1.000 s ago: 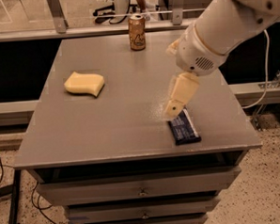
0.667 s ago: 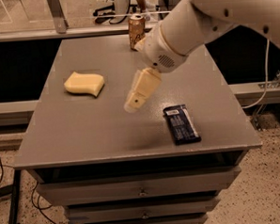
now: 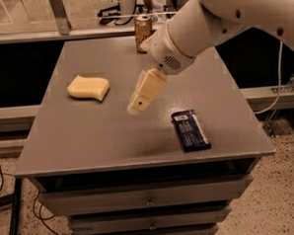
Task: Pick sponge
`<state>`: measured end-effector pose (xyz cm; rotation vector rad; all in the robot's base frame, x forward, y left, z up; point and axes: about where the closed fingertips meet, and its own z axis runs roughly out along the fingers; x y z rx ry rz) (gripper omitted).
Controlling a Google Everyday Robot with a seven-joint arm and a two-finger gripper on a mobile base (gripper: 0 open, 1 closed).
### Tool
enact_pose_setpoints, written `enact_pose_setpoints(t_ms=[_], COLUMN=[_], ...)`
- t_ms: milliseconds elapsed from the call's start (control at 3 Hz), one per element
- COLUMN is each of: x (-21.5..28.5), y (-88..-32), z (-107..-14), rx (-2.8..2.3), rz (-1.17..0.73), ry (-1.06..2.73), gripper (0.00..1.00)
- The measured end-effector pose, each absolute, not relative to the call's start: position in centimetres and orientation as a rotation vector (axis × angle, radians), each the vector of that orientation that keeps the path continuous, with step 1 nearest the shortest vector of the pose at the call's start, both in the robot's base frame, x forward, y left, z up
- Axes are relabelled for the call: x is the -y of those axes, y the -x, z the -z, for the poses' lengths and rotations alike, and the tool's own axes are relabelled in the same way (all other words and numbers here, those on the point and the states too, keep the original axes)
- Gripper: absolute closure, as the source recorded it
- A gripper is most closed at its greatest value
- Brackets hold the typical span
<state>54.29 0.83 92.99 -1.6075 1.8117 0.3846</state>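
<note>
The sponge lies on the desk, off to the left of the claw, which hangs above mid-desk, clear of it; how open, I cannot tell.

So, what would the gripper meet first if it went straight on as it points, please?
Probably bare tabletop, depth being unclear: the gripper, right of the sponge, points down-left past it.
</note>
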Motion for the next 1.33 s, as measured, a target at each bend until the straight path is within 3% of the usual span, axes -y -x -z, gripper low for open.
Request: enact_pose_setpoints(t_ms=[1000, 1333], x=[-10.9, -12.2], y=[-62.7, -64.8], z=[-88.9, -86.3], rx=[-1.739, -1.763], rz=[-0.578, -0.599], ry=[1.434, 1.417], gripper=[0.00, 0.00])
